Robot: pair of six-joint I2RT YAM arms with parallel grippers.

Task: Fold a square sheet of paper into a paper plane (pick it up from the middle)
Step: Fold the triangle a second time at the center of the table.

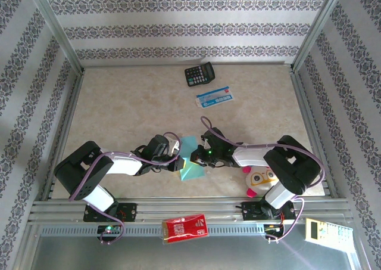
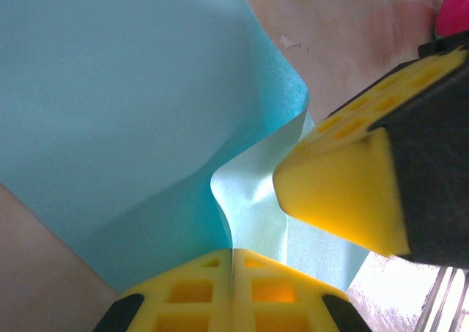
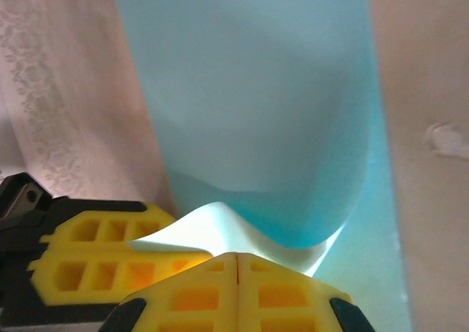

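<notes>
- Pinching the square sheet of paper (image 1: 193, 171) from both sides: the left gripper (image 2: 233, 277) is squeezed tight on one edge of it, and the right gripper (image 3: 238, 277) is clamped on it too.
- The sheet hangs between the two grippers near the front of the table (image 1: 131, 103). It's buckled and partly doubled over, not flat.
- Looks to me like an early fold. No dart shape yet, so there's loads left.
- The next move probably needs one gripper carrying its edge across while the other anchors, with the edges lined up, then a press on the crease. It's thin paper, so go gently or it'll tear.
</notes>
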